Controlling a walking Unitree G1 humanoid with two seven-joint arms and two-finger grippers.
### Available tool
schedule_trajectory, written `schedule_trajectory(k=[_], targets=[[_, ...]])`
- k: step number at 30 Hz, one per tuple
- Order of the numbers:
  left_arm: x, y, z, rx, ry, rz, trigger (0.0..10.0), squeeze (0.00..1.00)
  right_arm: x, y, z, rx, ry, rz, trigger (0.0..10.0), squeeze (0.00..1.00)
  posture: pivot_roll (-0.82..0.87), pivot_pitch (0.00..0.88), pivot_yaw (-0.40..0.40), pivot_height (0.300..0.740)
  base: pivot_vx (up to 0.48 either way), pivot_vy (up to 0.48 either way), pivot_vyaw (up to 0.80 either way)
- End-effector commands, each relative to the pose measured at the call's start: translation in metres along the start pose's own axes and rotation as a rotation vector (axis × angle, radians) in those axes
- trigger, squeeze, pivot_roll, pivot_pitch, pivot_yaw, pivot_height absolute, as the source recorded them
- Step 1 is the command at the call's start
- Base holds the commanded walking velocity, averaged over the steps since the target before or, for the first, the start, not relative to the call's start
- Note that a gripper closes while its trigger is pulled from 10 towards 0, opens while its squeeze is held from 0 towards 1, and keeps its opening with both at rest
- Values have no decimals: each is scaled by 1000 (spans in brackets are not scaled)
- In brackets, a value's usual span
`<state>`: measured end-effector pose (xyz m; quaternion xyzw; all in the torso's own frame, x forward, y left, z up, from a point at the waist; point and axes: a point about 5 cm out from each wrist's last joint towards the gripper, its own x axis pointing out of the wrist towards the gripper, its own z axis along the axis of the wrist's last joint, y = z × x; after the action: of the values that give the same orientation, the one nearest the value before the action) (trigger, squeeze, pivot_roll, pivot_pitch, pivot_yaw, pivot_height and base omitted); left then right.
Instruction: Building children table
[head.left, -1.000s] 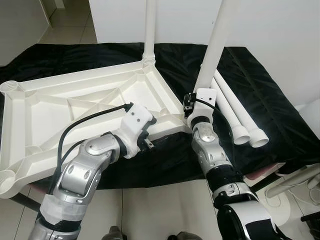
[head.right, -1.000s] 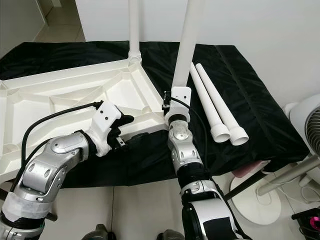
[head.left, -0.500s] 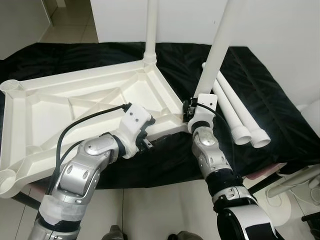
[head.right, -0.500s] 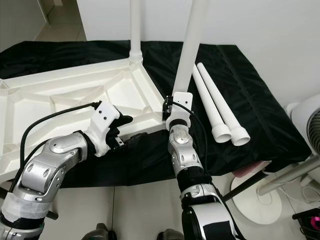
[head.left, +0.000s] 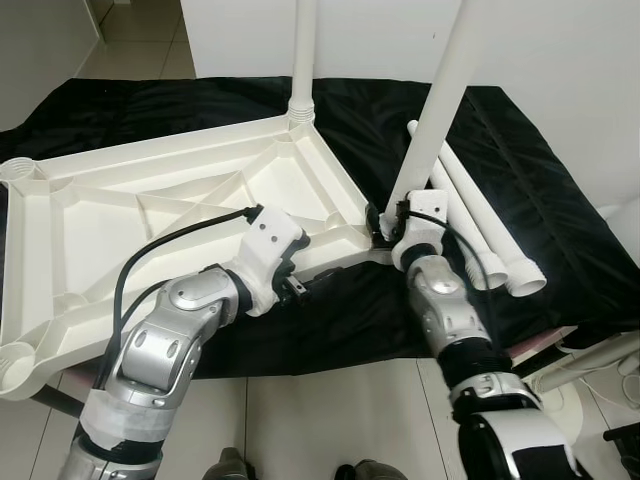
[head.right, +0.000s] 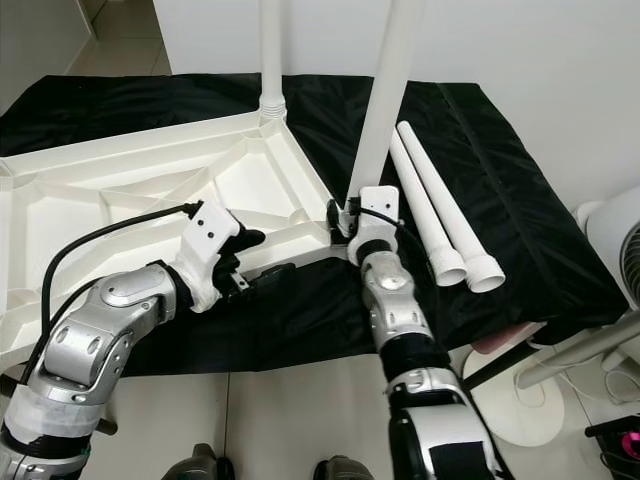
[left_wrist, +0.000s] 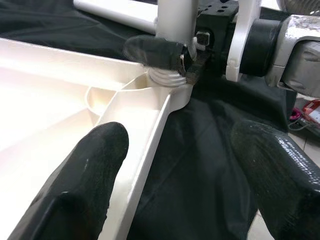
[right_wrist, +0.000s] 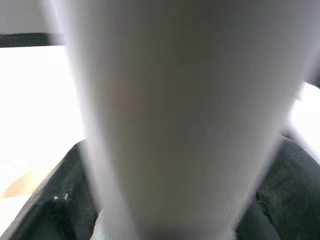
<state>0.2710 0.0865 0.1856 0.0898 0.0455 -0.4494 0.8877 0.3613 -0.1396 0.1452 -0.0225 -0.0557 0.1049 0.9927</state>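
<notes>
The white ribbed plastic tabletop (head.left: 150, 215) is lying upside down on the black cloth-covered surface (head.left: 560, 230), at centre-left of the frame. One upright white plastic leg (head.left: 300, 60) is already sitting in the far corner socket, top centre. The right end effector (head.left: 385, 225) is pinching a second white tube leg (head.left: 440, 100) near its base, at centre-right of the frame. Compared w/ a sec ago the foot of this leg has barely moved and is still held at the near-right corner socket (left_wrist: 162, 85), and the tube is leaning more to the upper right. Prob. the insertion is starting; the leg needs straightening & pushing down. The left end effector (left_wrist: 165, 165) is spread, fingers on either side of the tabletop's near rim. Two spare white tube legs (head.left: 480, 215) are lying at right.
</notes>
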Motion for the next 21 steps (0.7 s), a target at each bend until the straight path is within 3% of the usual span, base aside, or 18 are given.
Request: schedule_trajectory(k=[1,5,7,9,19,20,21], targets=[[3,-2,2,4,0,22,10000,0,0,-8,3,-16,-13,71,10000,0,-30,48,-11,740,0,0,0],[5,-3,2,6,0,14,10000,0,-1,-11,4,-32,-17,125,10000,0,-30,48,-11,740,0,0,0],[8,-8,0,3,6,-10,10000,0,0,-15,8,-56,-31,244,10000,0,-33,48,-8,740,0,0,0],[10,-11,0,-1,10,-20,10000,0,1,-15,11,-67,-38,287,10000,0,-33,48,-8,740,0,0,0],[15,-20,0,-16,12,-49,10000,0,9,-19,21,-112,-36,417,10000,0,-34,50,-10,740,0,0,0],[15,-21,0,-17,11,-50,10000,0,10,-20,21,-116,-28,434,6627,0,-33,49,-12,740,0,0,0],[15,-21,0,-17,11,-50,10000,0,10,-20,21,-116,-28,434,6627,0,-33,49,-12,740,0,0,0]])
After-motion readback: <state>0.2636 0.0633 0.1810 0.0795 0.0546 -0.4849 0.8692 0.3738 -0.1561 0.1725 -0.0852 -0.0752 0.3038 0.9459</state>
